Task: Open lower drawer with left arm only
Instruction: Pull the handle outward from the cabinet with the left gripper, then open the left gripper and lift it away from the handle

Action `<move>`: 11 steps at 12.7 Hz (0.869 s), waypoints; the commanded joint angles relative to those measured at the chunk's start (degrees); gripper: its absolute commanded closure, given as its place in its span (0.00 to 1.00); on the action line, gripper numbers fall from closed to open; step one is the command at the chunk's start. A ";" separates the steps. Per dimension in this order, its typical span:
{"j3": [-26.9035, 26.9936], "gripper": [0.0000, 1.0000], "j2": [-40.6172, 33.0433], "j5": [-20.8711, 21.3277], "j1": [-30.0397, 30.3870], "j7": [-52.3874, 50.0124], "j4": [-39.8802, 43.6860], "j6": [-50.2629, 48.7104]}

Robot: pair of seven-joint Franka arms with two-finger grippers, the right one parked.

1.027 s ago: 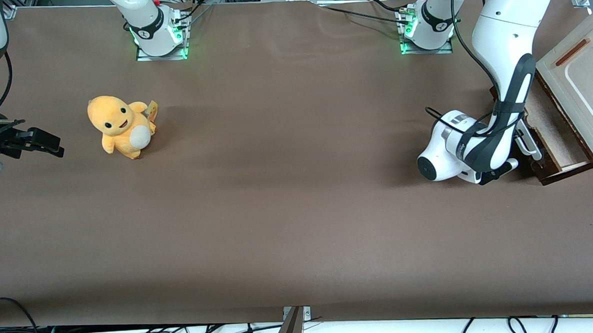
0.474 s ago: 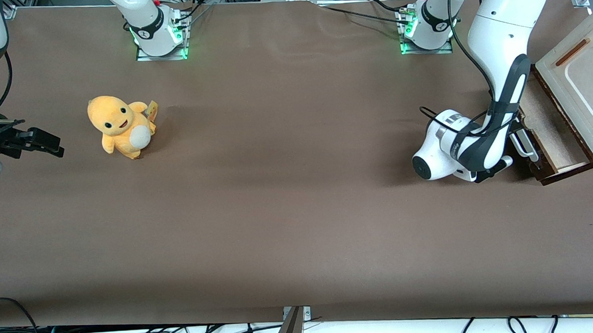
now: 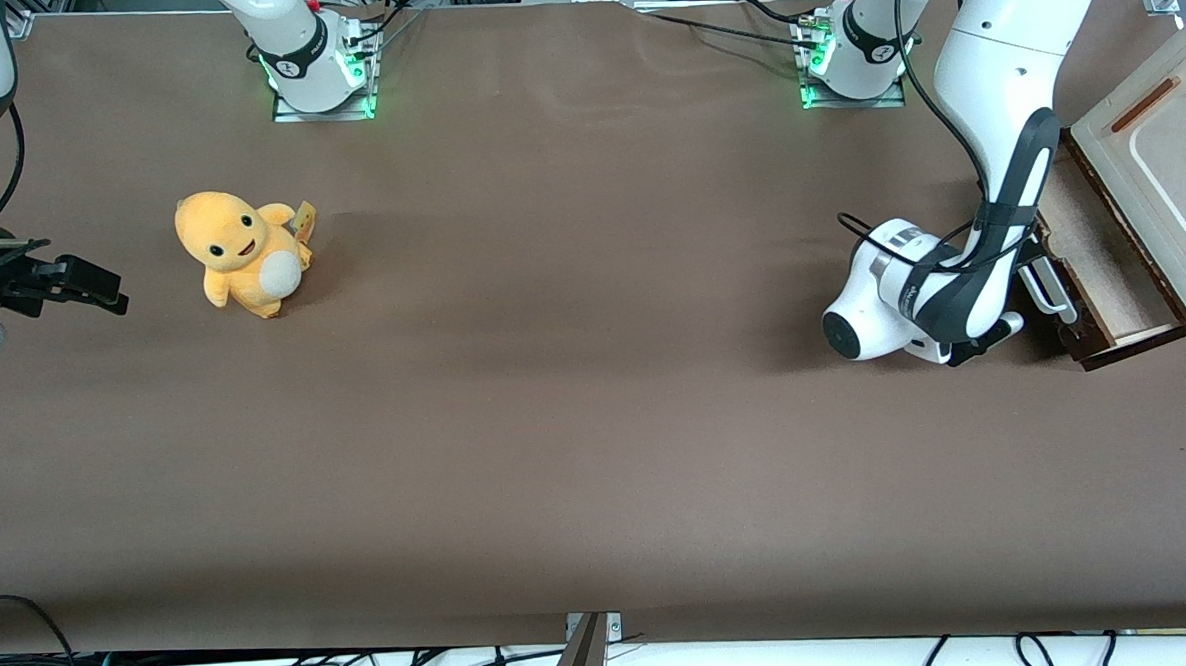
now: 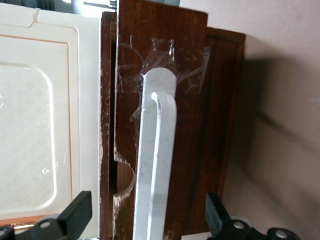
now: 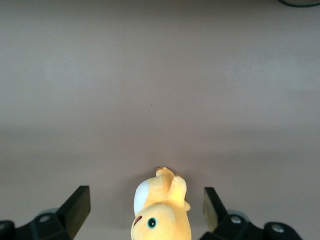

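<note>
The lower drawer (image 3: 1101, 271) stood pulled well out of the cream cabinet (image 3: 1161, 163), pale inside showing; task looked mostly done, w/ maybe a bit more pull left. The left arm (image 3: 996, 155) reached down to the drawer's front; its tool (image 4: 150, 222) sat spread wide, fingers either side of the white bar handle (image 4: 156, 165), not clamped on it. Room: the drawer front's corner lay nearer the front camera than the cabinet; bare brown desk (image 3: 577, 424) in front of the drawer; yellow plush toy (image 3: 239, 253) lay well apart from the cabinet, toward the parked arm's end.
</note>
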 commanded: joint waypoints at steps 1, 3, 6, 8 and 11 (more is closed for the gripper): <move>-0.93 0.01 0.23 -5.83 -0.38 3.21 5.47 -1.07; -1.46 0.01 -0.12 -9.52 -0.38 7.52 9.33 -1.15; -2.33 0.01 -1.60 -15.41 -0.73 13.76 15.05 -1.24; -2.95 0.01 -3.45 -19.10 -0.73 16.76 17.96 -1.24; -2.96 0.01 -6.78 -24.47 -0.73 24.56 21.38 -1.07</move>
